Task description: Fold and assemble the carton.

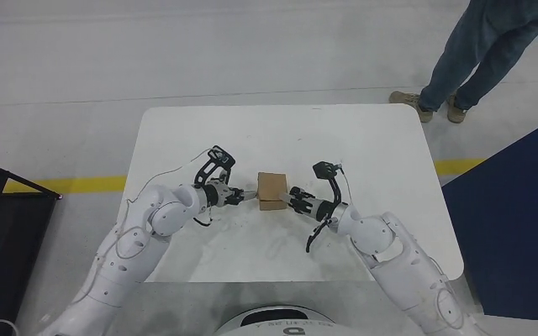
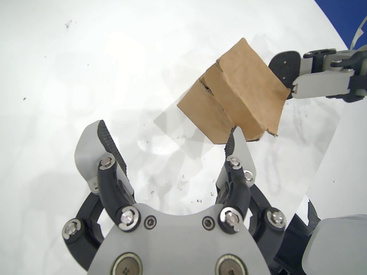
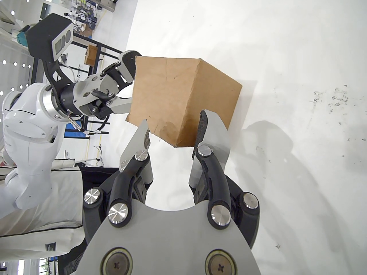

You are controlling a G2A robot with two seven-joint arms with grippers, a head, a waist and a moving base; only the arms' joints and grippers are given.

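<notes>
A small brown carton (image 1: 271, 189) folded into a box shape sits mid-table between both arms. One side shows overlapping flaps with torn edges (image 2: 238, 95). My left gripper (image 2: 167, 128) is open on the carton's left; one fingertip (image 2: 233, 141) touches its lower corner. From the far side, a pad of the left gripper (image 3: 126, 84) rests against the carton (image 3: 172, 95). My right gripper (image 3: 175, 121) is on the carton's right, its fingers closed onto the two faces of the nearest corner. The left gripper meets the carton's far edge.
The white table (image 1: 378, 151) is bare around the carton, with scuff marks on its surface. A blue panel (image 1: 504, 227) stands off the table's right side and a black frame (image 1: 17, 218) off its left.
</notes>
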